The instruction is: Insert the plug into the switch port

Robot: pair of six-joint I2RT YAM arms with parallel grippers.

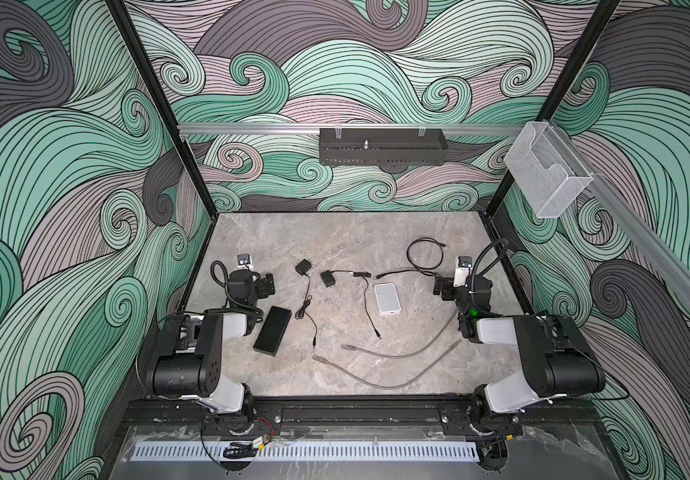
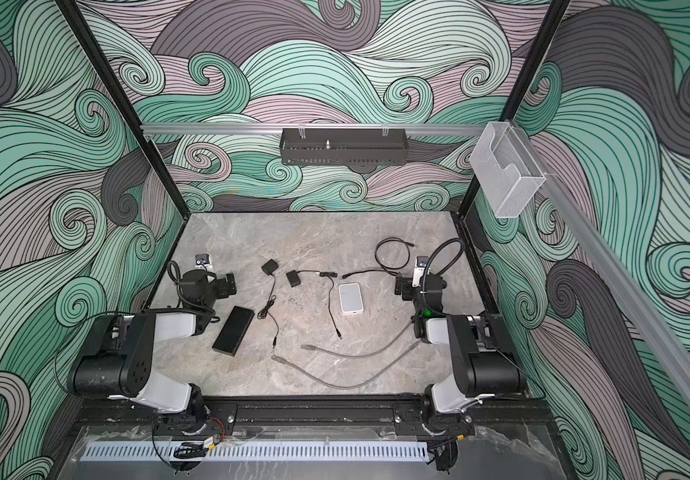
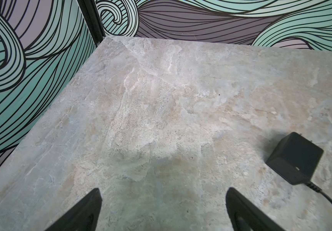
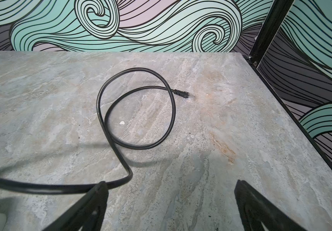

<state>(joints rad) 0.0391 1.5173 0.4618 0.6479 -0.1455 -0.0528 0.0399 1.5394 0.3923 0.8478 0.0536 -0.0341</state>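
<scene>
The switch, a flat black box (image 1: 272,330) (image 2: 233,330), lies on the stone tabletop at the front left, just right of the left arm. A black adapter (image 1: 303,266) (image 3: 295,158) trails a thin cord to a small plug (image 1: 314,343) (image 2: 274,343) close to the box's front right corner. My left gripper (image 1: 266,284) (image 3: 163,190) stands open over bare table behind the box. At the right, my right gripper (image 1: 439,286) (image 4: 171,182) is open and empty, one finger above a black cable (image 4: 174,112).
A white box (image 1: 387,298) lies at centre right. A second adapter (image 1: 328,277) sends a cord toward the front. Two grey cables (image 1: 401,355) curve across the front. The black looped cable (image 1: 424,253) sits at the back right. Patterned walls close three sides.
</scene>
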